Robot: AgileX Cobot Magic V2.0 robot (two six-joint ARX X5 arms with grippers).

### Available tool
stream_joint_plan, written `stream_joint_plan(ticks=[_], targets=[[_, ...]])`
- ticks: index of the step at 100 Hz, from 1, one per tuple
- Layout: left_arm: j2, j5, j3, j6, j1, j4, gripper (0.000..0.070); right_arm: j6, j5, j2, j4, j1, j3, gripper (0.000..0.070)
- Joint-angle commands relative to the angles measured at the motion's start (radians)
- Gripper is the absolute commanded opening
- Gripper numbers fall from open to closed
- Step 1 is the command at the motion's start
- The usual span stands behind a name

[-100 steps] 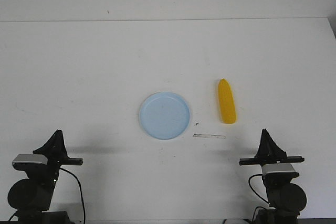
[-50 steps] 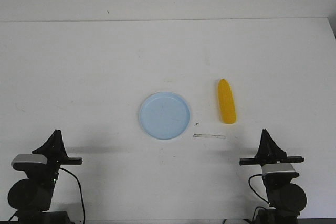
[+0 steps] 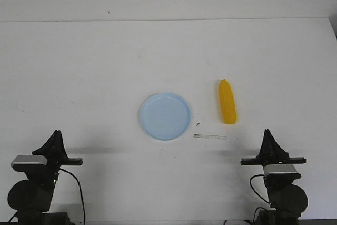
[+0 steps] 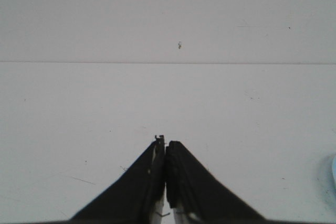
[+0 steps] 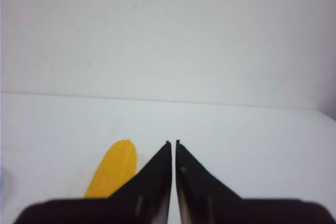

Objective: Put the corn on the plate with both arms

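Bright yellow tapered corn (image 3: 227,109) on white surface (image 3: 95,77), rigid, light, slippery: grip mid-body; both hands pressed together, empty

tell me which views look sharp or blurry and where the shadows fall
Front view: sharp and evenly lit, the corn and plate crisp, soft shadows beside both arm bases. Left wrist view: fairly sharp, left gripper in focus. Right wrist view: soft and hazy, the corn and right gripper blurred.

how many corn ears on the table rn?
1. The corn lies on the table to the right of the plate, apart from it, ahead of the right gripper. Nothing visible could hide another.
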Motion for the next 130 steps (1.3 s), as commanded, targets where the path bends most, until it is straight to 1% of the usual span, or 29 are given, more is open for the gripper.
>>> stream_joint_plan(ticks=[1, 12, 25, 34, 48, 66, 77, 89, 99, 106, 115, 123, 130], targets=[[-0.001, -0.002, 0.003, 0.005, 0.002, 0.016, 0.0002, 0.03, -0.005, 0.002, 0.008, 0.002, 0.016, 0.001], [-0.001, -0.002, 0.003, 0.005, 0.002, 0.016, 0.0001, 0.028, -0.033, 0.038, -0.005, 0.015, 0.062, 0.0009], [-0.001, -0.002, 0.003, 0.005, 0.002, 0.016, 0.0002, 0.022, -0.053, 0.14, -0.022, 0.036, 0.124, 0.0009], [-0.001, -0.002, 0.003, 0.005, 0.002, 0.016, 0.0002, 0.026, -0.059, 0.246, -0.045, 0.055, 0.175, 0.0009], [-0.001, -0.002, 0.003, 0.005, 0.002, 0.016, 0.0002, 0.026, -0.105, 0.441, -0.078, 0.086, 0.278, 0.0009], [-0.001, -0.002, 0.003, 0.005, 0.002, 0.016, 0.0002, 0.026, -0.101, 0.68, -0.08, 0.124, 0.42, 0.0009], [-0.001, -0.002, 0.003, 0.005, 0.002, 0.016, 0.0002, 0.026, -0.102, 0.822, -0.114, 0.133, 0.512, 0.0008], [-0.001, -0.002, 0.003, 0.005, 0.002, 0.016, 0.0002, 0.028, -0.101, 0.966, -0.195, 0.142, 0.62, 0.0008], [-0.001, -0.002, 0.003, 0.005, 0.002, 0.016, 0.0001, 0.034, -0.091, 1.064, -0.326, 0.145, 0.732, 0.0007], [-0.001, -0.002, 0.003, 0.005, 0.002, 0.016, 0.0002, 0.074, -0.066, 1.119, -0.423, 0.147, 0.814, 0.0007], [-0.001, -0.002, 0.003, 0.005, 0.002, 0.016, 0.0002, 0.13, -0.036, 1.181, -0.515, 0.162, 0.914, 0.0007], [-0.001, -0.002, 0.003, 0.005, 0.002, 0.016, 0.0001, 0.159, -0.003, 1.226, -0.594, 0.165, 0.998, 0.0007], [-0.001, -0.002, 0.003, 0.005, 0.002, 0.016, 0.0001, 0.159, 0.017, 1.265, -0.645, 0.164, 1.064, 0.0007]])
